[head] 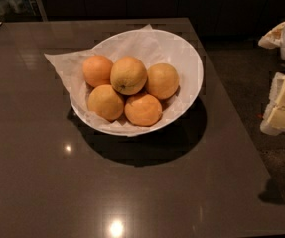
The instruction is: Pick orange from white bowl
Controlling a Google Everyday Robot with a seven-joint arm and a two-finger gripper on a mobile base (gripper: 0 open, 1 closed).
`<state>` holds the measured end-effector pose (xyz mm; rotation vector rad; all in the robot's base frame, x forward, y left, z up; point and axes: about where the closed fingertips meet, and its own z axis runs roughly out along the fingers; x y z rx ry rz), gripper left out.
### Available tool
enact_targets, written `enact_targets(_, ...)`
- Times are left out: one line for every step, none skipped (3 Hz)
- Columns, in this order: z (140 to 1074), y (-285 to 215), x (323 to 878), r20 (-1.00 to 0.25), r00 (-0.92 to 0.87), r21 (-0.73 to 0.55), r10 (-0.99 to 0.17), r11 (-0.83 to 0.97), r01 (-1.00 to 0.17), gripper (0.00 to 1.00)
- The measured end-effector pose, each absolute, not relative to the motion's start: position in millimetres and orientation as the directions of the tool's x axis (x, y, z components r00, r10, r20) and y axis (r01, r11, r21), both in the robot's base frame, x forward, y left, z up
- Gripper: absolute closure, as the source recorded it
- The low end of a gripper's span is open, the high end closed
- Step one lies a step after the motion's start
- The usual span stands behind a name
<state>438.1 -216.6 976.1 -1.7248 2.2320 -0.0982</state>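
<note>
We judge the approach not yet begun: our gripper (282, 105) hangs beyond the counter's (42, 182) right edge, fully open, and must reach the orange (128, 75) topping the white bowl (189, 58) near the far edge.

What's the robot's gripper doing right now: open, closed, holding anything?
Gripper: at the right edge, beside the table, well apart from the white bowl; fully open. The orange lies in the bowl.
</note>
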Motion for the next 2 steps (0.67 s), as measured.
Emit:
enact_targets(978, -215, 439, -0.206, -0.218, -0.250, -0.954, 0.267, -0.931, 0.00)
enact_targets(983, -199, 442, -0.183, -0.172, -0.265, -0.968, 0.217, -0.940, 0.00)
